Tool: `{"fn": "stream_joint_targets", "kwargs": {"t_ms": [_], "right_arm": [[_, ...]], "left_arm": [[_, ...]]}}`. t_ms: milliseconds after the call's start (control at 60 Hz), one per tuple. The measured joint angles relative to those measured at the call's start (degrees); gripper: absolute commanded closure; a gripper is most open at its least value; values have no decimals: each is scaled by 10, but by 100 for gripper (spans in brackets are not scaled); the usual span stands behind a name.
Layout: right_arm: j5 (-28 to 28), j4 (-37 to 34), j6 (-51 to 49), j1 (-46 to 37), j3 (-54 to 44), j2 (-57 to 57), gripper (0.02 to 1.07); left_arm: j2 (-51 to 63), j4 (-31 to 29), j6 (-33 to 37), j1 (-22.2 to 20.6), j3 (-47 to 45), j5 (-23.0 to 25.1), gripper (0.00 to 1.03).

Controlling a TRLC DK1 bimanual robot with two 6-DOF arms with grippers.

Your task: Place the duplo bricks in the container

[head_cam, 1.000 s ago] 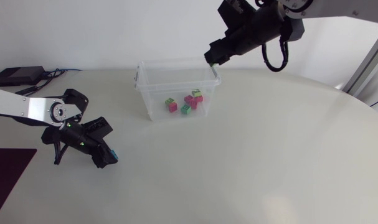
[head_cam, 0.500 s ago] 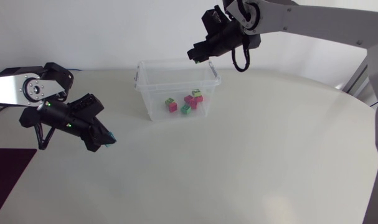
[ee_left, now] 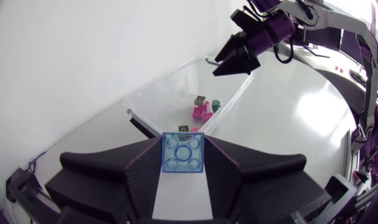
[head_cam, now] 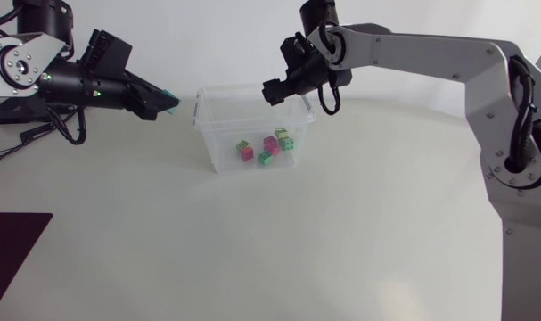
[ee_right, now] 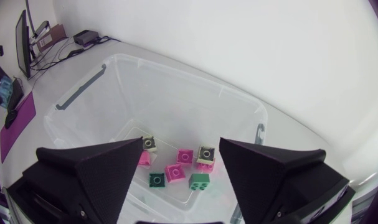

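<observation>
A clear plastic container (head_cam: 218,134) stands at the back middle of the table. Several pink and green duplo bricks (head_cam: 270,145) lie on its floor. Left of the container and above the table, my left gripper (head_cam: 163,104) is shut on a light blue brick (head_cam: 171,106). In the left wrist view that blue brick (ee_left: 183,152) sits studs-up between the fingers (ee_left: 144,177), with the container (ee_left: 157,99) ahead. My right gripper (head_cam: 272,92) hangs open over the container's back rim. In the right wrist view its fingers (ee_right: 89,171) stand wide above the bricks (ee_right: 184,157) with nothing between them.
A dark mat (head_cam: 12,254) lies at the table's front left edge. Cables (head_cam: 34,134) trail at the back left under my left arm. My right arm's base column (head_cam: 518,169) stands at the right side.
My left arm rose and swung up toward the container with the blue brick. My right gripper shifted left over the container and opened; the green brick at its tips is gone.
</observation>
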Motion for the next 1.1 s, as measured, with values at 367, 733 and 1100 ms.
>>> {"fn": "stream_joint_targets", "kwargs": {"t_ms": [367,733,1100], "right_arm": [[6,88,-1,-7,-318,-266,6],[12,105,-5,-9,-564,-507,6],[83,96,-27,-19,-700,-701,6]], "left_arm": [[169,73,-122,-51,154,-18,79],[280,93,-151,-79,258,-100,4],[278,-18,-167,-81,285,-188,4]]}}
